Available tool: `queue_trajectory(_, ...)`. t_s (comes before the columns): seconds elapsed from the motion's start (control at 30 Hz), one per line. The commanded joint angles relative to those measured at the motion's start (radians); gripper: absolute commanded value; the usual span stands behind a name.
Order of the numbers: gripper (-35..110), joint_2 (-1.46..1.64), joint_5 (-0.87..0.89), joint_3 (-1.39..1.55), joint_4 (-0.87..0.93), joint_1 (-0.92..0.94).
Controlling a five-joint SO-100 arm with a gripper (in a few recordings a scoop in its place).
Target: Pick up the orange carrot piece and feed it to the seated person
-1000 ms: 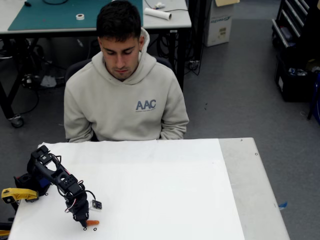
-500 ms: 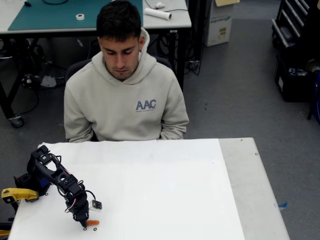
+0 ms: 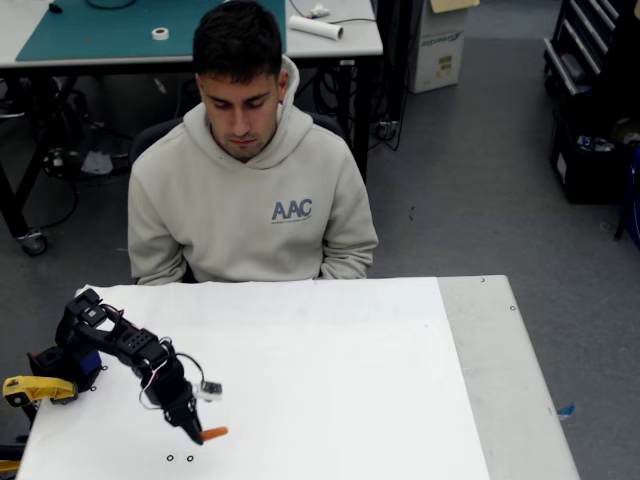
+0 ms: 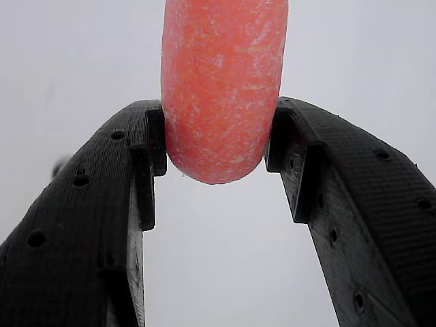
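Orange carrot piece (image 4: 223,88) pinched between the two fingertips of the hand (image 4: 216,146), its rounded end just past them.

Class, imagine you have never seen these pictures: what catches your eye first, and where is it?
In the wrist view, the orange carrot piece looms large at top centre, pinched between the two black fingers of the gripper. In the fixed view, the person in a beige hooded sweatshirt sits behind the white table, looking down, with the black arm at its lower left corner.

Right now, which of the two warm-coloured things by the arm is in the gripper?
The orange carrot piece, pinched between both fingers; the yellow tool sits untouched by the arm's base.
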Motion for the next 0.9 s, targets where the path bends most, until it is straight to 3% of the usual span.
queue_trajectory(0.0, -2, 0.054, -0.015, -0.258, 0.014, -0.028)
queue_trajectory(0.63, -2, 0.029, -0.018, -1.049, 0.021, -0.505)
queue_trajectory(0.87, -2, -0.101, -0.216, -1.249, 0.014, -0.706)
